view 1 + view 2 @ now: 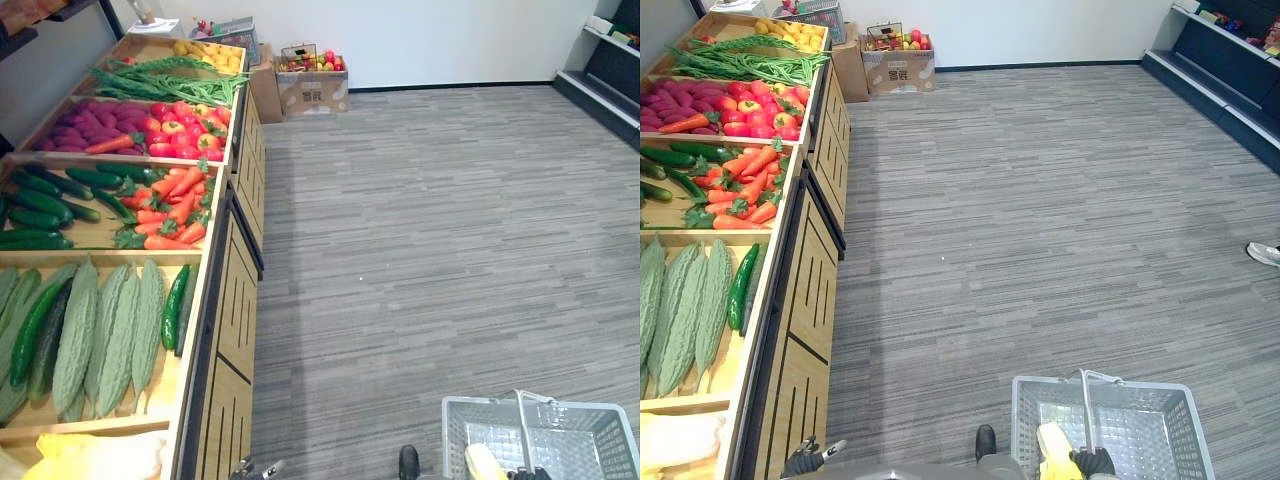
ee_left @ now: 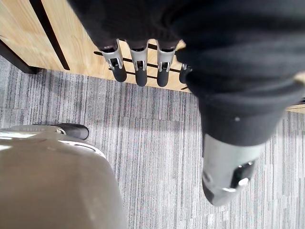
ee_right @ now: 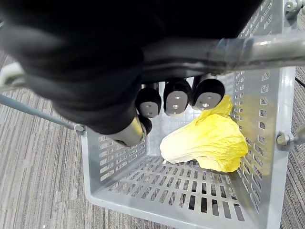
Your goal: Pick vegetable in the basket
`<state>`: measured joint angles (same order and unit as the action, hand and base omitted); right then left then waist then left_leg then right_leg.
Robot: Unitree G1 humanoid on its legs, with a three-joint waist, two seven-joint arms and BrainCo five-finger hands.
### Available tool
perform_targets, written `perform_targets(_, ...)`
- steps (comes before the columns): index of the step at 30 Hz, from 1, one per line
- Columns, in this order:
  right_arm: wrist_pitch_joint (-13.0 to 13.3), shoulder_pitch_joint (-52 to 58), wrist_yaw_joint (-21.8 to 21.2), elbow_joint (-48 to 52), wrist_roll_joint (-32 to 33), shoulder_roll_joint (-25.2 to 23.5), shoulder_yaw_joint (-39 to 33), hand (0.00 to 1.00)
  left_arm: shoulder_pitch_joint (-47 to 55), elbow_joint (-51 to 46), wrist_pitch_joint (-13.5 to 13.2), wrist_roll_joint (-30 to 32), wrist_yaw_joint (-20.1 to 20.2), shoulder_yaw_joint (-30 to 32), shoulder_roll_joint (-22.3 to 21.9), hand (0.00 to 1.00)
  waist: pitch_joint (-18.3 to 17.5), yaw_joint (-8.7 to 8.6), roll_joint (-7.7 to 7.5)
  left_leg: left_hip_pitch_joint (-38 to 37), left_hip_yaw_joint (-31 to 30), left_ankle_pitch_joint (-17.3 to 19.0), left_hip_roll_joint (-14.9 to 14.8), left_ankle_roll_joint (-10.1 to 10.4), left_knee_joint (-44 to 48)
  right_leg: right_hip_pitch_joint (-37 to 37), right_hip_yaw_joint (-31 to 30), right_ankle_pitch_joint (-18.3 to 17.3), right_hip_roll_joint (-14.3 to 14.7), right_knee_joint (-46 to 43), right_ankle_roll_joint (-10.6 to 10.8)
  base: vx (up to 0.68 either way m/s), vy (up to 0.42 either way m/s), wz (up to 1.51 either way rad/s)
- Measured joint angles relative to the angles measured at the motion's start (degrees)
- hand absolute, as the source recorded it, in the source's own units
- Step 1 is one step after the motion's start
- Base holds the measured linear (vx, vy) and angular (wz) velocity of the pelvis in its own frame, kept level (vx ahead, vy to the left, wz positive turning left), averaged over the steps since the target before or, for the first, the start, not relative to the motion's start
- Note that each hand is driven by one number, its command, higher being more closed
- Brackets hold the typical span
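Basket (image 1: 600,440) of grey mesh, left eye view: it sits low at the robot's right over striped grey carpet (image 1: 430,220), its handle (image 1: 521,430) raised, with a yellow cabbage (image 1: 483,462) inside at the near wall. A wooden produce stand (image 1: 235,300) runs along the robot's left, holding bitter gourds (image 1: 100,330) in one bin, carrots (image 1: 175,205) and cucumbers (image 1: 45,200) together in another. Wide open carpet lies between stand and basket. A cardboard box (image 1: 312,88) at the far wall bears print too small to read.

Right eye view: the right hand (image 1: 1095,462) is at the handle's near end, just beside the cabbage. The left hand (image 1: 812,460) hangs close to the stand's front edge. A person's shoe (image 1: 1265,253) enters at the far right, and dark shelving (image 1: 1230,60) lines that wall.

Left wrist view: the left hand's fingers (image 2: 138,67) hang straight and relaxed, empty, before the stand's wooden front panel (image 2: 28,33).

Right wrist view: the right hand's fingers (image 3: 176,98) are curled round the handle. The cabbage lies on the basket floor directly beneath them, apart from the hand, against one side wall.
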<state>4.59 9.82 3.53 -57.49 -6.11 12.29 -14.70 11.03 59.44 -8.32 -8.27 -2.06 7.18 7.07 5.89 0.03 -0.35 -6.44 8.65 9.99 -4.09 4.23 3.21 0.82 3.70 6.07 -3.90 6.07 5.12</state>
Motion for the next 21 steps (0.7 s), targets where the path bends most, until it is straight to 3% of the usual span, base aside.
perform_targets(10, 0.4, -0.8, 0.1, -1.9, 0.6, -0.1, -0.3, 1.00, 0.0, 0.0, 0.0, -0.1, -0.5, 0.0, 0.0, 0.00, 0.1, 0.07, -0.16, -0.5, 0.2, 0.0, -0.6, 0.0, -0.1, -0.3, 1.0, -0.2, -0.1, 0.3, -0.2, 0.00, -0.002, 0.01)
perform_targets(15, 1.4, -0.3, 0.1, -2.7, 1.1, -1.0, -0.8, 1.00, 0.3, -0.1, -0.1, 0.0, -2.1, 0.0, 0.0, 0.00, 0.3, 0.12, 0.22, -1.9, 0.5, 0.3, -2.6, 0.8, -0.2, -2.1, 8.6, -1.8, 0.2, -0.2, -1.9, 0.03, -0.055, 0.03)
perform_targets(18, 2.3, -0.7, 0.1, -3.7, 1.2, -1.0, -2.5, 1.00, 0.3, -0.1, 0.0, 0.0, -2.4, 0.5, 0.0, 0.00, 0.8, 0.07, 1.37, -2.8, 2.0, 0.9, -5.0, 2.5, 0.3, 0.8, 9.6, -6.2, 1.2, -8.1, -3.1, 0.05, -0.101, -0.18)
perform_targets(20, 3.1, -0.7, 0.0, -4.1, 1.8, -1.2, -2.9, 1.00, 0.0, -0.1, 0.1, -0.6, -2.8, 2.9, 0.4, 0.00, 1.3, -0.12, 1.10, -2.5, 3.4, 3.2, -6.9, 5.4, 4.0, 5.3, 11.7, -14.0, 0.3, -20.4, -3.7, 0.04, -0.137, -0.18)
perform_targets(21, 3.2, -0.5, -0.1, -4.1, 1.8, -1.2, -2.8, 1.00, -0.1, -0.2, 0.1, -0.6, -2.9, 3.6, 0.5, 0.00, 1.4, -0.18, 1.46, -1.9, 3.7, 4.3, -7.5, 6.1, 5.5, 6.1, 12.4, -15.7, 0.1, -23.0, -4.0, 0.05, -0.182, -0.20)
